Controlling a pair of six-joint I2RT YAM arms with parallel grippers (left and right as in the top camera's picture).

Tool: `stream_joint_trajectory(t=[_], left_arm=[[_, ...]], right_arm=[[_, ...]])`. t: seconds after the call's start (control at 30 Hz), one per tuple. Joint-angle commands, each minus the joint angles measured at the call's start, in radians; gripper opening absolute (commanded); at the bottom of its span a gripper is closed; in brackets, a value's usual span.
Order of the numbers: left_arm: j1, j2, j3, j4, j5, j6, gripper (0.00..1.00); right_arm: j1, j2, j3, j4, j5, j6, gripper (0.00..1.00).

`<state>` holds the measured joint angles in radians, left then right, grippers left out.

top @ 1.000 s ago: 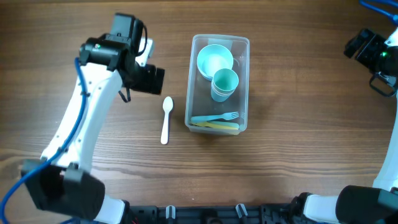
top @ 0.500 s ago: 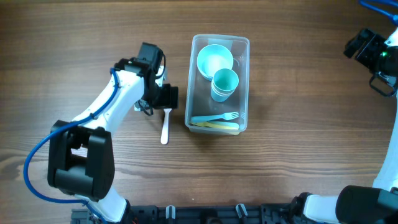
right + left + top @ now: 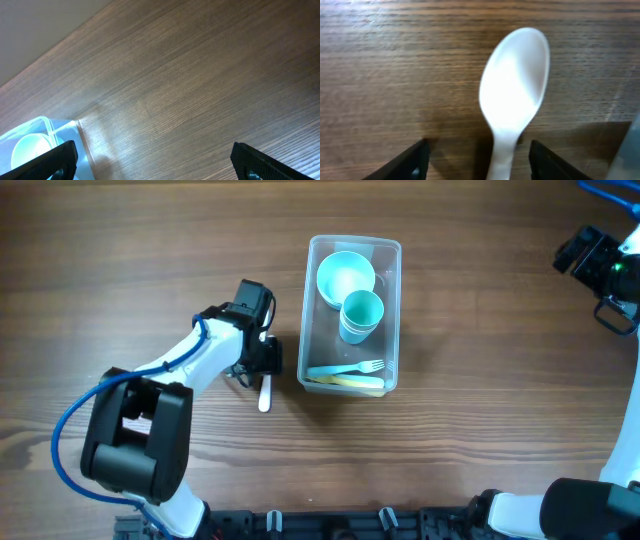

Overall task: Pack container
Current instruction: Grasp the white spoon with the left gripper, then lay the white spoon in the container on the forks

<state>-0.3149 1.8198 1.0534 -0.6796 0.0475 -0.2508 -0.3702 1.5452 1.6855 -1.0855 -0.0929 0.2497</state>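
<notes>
The clear plastic container (image 3: 326, 338) sits upright near the middle of the wooden worktop (image 3: 480, 410), its long side running away from the robot. In its far end lies a teal bowl (image 3: 346, 277). A teal cup (image 3: 361, 314) stands just beside the bowl, and I cannot tell whether the two touch. Along the near wall lie a teal fork (image 3: 347, 368) and a yellow utensil (image 3: 351, 381), side by side; what kind the yellow one is I cannot tell.

Just left of the container, apart from it, a white plastic spoon (image 3: 514, 95) lies flat on the worktop, bowl facing up. The left hand (image 3: 481, 160) is low over its handle, fingers partly open and closing, with one on each side of it, neither touching it.

The right hand (image 3: 156, 167) is well apart at the far right edge, its fingers spread wide, holding nothing. A corner of the container appears at the lower left of its wrist view.
</notes>
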Motion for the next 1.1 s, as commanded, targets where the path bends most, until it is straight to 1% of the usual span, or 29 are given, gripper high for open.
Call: stream_joint_trajectory(t=[0.0, 0.03, 0.13, 0.2, 0.3, 0.37, 0.43, 0.5, 0.53, 0.63, 0.7, 0.77, 0.8, 0.9, 0.93, 0.97, 1.07], left_arm=[[-0.034, 0.062, -0.007, 0.014, -0.023, 0.008, 0.57], [-0.040, 0.072, -0.007, 0.019, -0.028, 0.007, 0.50], [-0.042, 0.075, -0.007, 0.037, -0.034, 0.000, 0.20], [-0.041, 0.071, 0.002, 0.035, -0.033, -0.020, 0.05], [-0.040, 0.029, 0.053, -0.021, -0.031, -0.027, 0.04], [-0.040, -0.020, 0.107, -0.085, -0.031, -0.027, 0.04], [-0.042, -0.086, 0.194, -0.160, -0.031, -0.026, 0.04], [-0.042, -0.129, 0.260, -0.203, -0.031, -0.019, 0.04], [-0.047, -0.169, 0.328, -0.230, -0.031, -0.014, 0.04], [-0.104, -0.250, 0.445, -0.231, -0.027, 0.167, 0.04], [-0.186, -0.296, 0.460, -0.199, -0.027, 0.400, 0.04], [-0.261, -0.300, 0.459, -0.194, -0.026, 0.565, 0.04], [-0.308, -0.291, 0.455, -0.203, -0.027, 0.689, 0.04], [-0.415, -0.224, 0.452, -0.222, -0.018, 0.955, 0.04], [-0.431, -0.195, 0.452, -0.235, -0.011, 1.018, 0.04], [-0.442, -0.168, 0.452, -0.243, -0.011, 1.047, 0.04], [-0.465, -0.038, 0.452, -0.249, -0.008, 1.086, 0.04]], right_arm=[[0.000, 0.009, 0.001, 0.000, -0.004, 0.015, 1.00], [0.000, 0.009, 0.001, 0.000, -0.004, 0.015, 1.00], [0.000, 0.009, 0.001, 0.000, -0.004, 0.015, 1.00], [0.000, 0.009, 0.001, 0.000, -0.004, 0.015, 1.00], [0.000, 0.009, 0.001, 0.000, -0.004, 0.015, 1.00], [0.000, 0.009, 0.001, 0.000, -0.004, 0.015, 1.00], [0.000, 0.009, 0.001, 0.000, -0.004, 0.015, 1.00], [0.000, 0.009, 0.001, 0.000, -0.004, 0.015, 1.00], [0.000, 0.009, 0.001, 0.000, -0.004, 0.015, 1.00], [0.000, 0.009, 0.001, 0.000, -0.004, 0.015, 1.00], [0.000, 0.009, 0.001, 0.000, -0.004, 0.015, 1.00], [0.000, 0.009, 0.001, 0.000, -0.004, 0.015, 1.00], [0.000, 0.009, 0.001, 0.000, -0.004, 0.015, 1.00], [0.000, 0.009, 0.001, 0.000, -0.004, 0.015, 1.00], [0.000, 0.009, 0.001, 0.000, -0.004, 0.015, 1.00], [0.000, 0.009, 0.001, 0.000, -0.004, 0.015, 1.00], [0.000, 0.009, 0.001, 0.000, -0.004, 0.015, 1.00]])
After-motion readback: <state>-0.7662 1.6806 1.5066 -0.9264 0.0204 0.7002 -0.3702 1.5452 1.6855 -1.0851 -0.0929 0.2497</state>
